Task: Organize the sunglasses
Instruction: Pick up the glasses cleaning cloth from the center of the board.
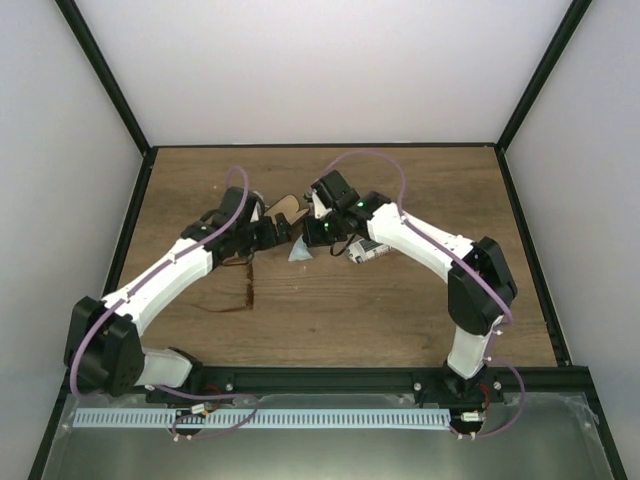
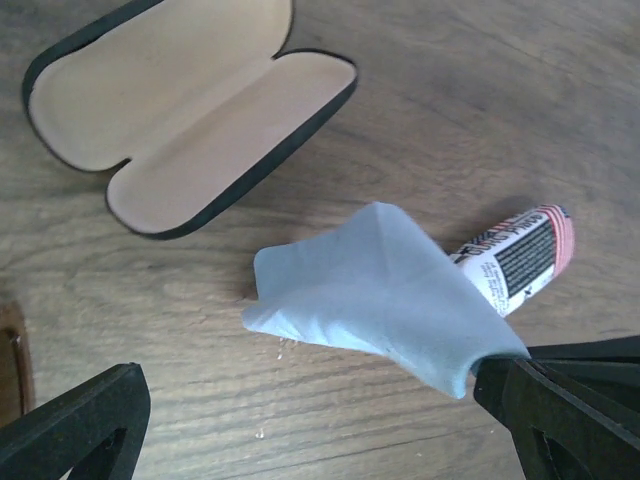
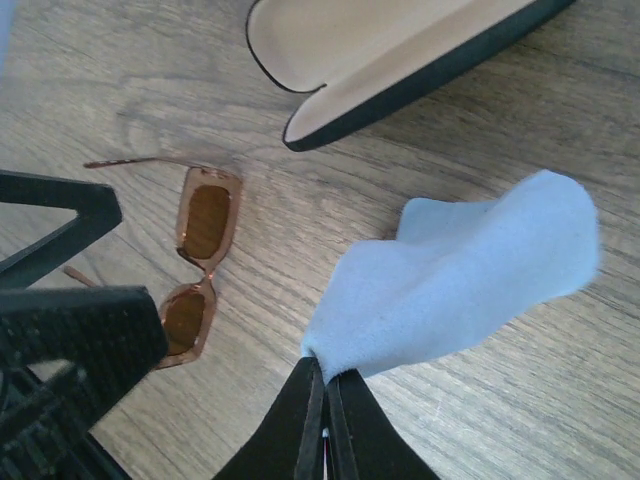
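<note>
The sunglasses [image 3: 200,262], with a thin reddish-brown frame and amber lenses, lie flat on the wood with their arms unfolded; they show in the top view [image 1: 247,288] under my left wrist. My right gripper [image 3: 322,368] is shut on a corner of a light blue cloth [image 3: 462,268], which hangs from the fingers with its far end on the table. My left gripper [image 2: 310,388] is open, and the cloth [image 2: 375,298] lies just ahead of its wide-spread fingers. An open case [image 2: 190,110] with a tan lining lies beyond the cloth.
A red-and-white striped bottle [image 2: 522,254] lies partly under the cloth's right side, below my right forearm [image 1: 365,252]. Both grippers crowd together at the table's middle [image 1: 295,235]. Black frame rails [image 1: 120,100] border the wooden table.
</note>
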### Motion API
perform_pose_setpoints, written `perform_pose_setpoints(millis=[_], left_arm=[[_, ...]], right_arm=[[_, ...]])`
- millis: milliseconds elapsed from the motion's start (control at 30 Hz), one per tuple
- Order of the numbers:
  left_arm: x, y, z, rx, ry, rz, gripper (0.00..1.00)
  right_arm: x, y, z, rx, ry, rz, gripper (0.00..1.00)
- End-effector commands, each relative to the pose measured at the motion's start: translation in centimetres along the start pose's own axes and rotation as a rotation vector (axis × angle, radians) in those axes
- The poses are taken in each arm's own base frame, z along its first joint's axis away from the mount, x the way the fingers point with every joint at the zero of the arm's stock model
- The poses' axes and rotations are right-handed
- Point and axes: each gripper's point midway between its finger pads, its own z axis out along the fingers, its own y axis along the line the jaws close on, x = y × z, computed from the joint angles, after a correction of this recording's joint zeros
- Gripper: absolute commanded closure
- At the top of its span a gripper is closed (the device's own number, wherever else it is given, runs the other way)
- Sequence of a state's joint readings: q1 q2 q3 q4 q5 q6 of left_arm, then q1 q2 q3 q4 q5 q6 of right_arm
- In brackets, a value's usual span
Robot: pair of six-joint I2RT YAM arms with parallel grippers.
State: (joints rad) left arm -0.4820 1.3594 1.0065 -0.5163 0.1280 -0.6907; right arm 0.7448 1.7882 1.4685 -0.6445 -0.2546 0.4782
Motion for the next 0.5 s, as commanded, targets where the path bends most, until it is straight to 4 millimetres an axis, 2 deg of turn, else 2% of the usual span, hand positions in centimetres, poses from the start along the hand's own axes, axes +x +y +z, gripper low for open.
perform_pose_setpoints(millis=[0, 133, 200, 300, 367, 467], left_arm=[[-0.4, -1.5, -0.4, 0.076, -0.025, 0.107, 0.01], [0.3, -1.6, -0.5, 0.092, -0.018, 0.107, 0.12], [0.2, -0.6, -0.6, 0.047, -0.039, 0.068, 0.26], [0.2, -0.5, -0.9, 0.046, -0.052, 0.050, 0.31], [0.4, -0.7, -0.9, 0.064, -0.041, 0.049, 0.28], [1.3, -1.2, -0.5, 0.107, -0.002, 0.079, 0.02]], right_arm=[[-1.7, 1.7, -2.7, -0.030, -0.046, -0.023, 0.99], [-2.2, 1.9, -3.0, -0.034, -0.053, -0.028, 0.99], [-2.5, 2.1, -3.1, -0.041, -0.054, -0.029, 0.99], [-3.2, 2.5, -3.2, -0.051, -0.056, -0.035, 0.99], [-3.6, 2.7, -3.3, -0.059, -0.054, -0.034, 0.99], [-3.5, 2.7, -3.2, -0.068, -0.046, -0.030, 0.99]])
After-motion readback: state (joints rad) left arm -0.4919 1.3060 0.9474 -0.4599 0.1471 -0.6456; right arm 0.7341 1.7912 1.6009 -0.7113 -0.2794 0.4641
